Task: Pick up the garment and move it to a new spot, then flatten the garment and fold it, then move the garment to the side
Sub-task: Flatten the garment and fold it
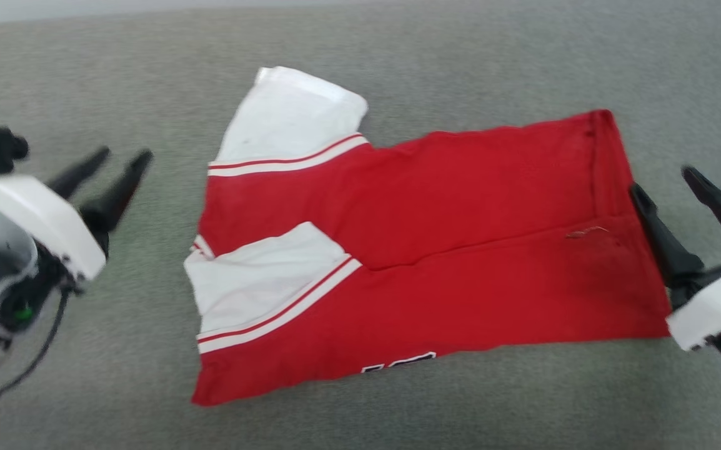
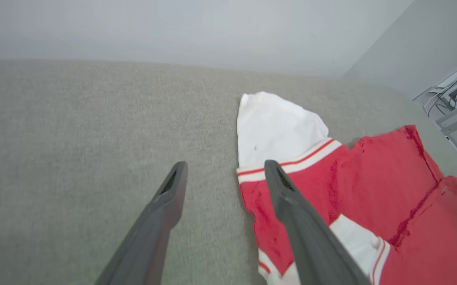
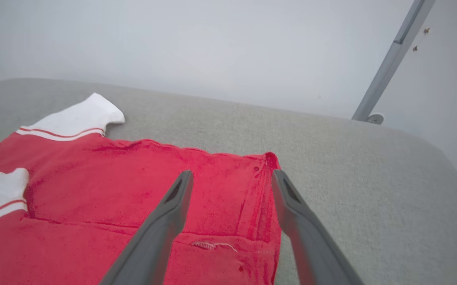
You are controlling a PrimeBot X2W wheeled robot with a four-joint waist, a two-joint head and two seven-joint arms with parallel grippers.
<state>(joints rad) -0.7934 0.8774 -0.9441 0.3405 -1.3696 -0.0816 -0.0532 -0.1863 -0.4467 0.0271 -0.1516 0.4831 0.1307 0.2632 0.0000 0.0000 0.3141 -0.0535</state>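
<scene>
The red jersey T-shirt (image 1: 435, 250) lies on the grey padded surface (image 1: 398, 75), folded once lengthwise with the white sleeves uppermost. The hem edge lies below the fingertips of the right gripper (image 1: 661, 180). The sleeve end lies apart from the left gripper (image 1: 124, 153). Both finger pairs are spread and hold nothing. Judged step: folding. The next move probably calls for pinching the white sleeve that sticks out with the left gripper.

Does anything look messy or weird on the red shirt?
Yes. One white sleeve pokes out past the folded garment at the far left, and a loose pale thread lies near the hem on the right. No tear or spill shows.
</scene>
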